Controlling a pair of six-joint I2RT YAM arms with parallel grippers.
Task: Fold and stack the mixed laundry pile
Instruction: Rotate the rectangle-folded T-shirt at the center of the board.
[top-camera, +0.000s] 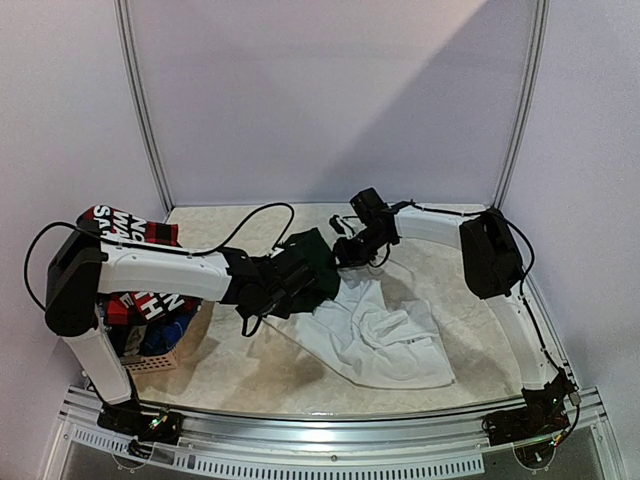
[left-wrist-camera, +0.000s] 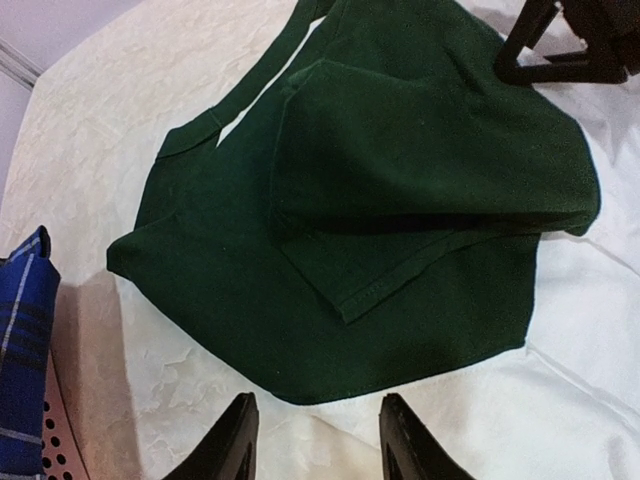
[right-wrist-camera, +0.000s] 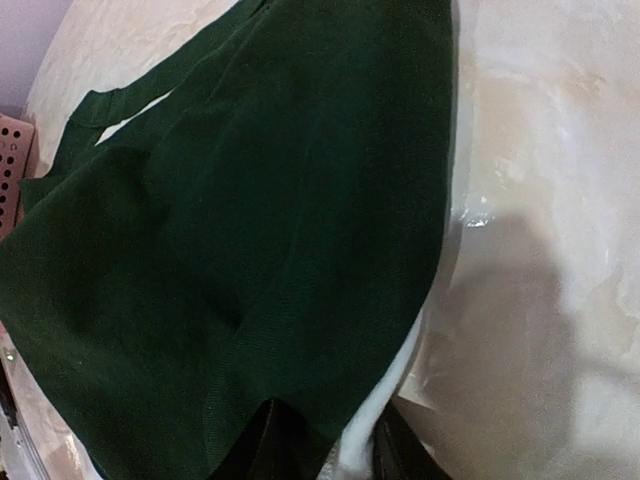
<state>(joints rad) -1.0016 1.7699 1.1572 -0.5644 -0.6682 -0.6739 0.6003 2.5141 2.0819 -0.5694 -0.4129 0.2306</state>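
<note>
Centrally, green-and-white T-shirt (top-camera: 375, 335) on table (top-camera: 250, 375).

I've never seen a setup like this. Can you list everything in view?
white-and-dark-green T-shirt: one, spread out mid-table
red-black plaid shirt: one, white lettering, on top of the basket pile, left
blue plaid piece: one, in the basket
basket: one, pinkish, left near edge
table: one, cream marbled
cables: black, along the arms
left arm, right arm: white and black, both reaching to the T-shirt's green part
left fingers: black, open, by the green part
right fingers: black, closing on the T-shirt's edge
</note>
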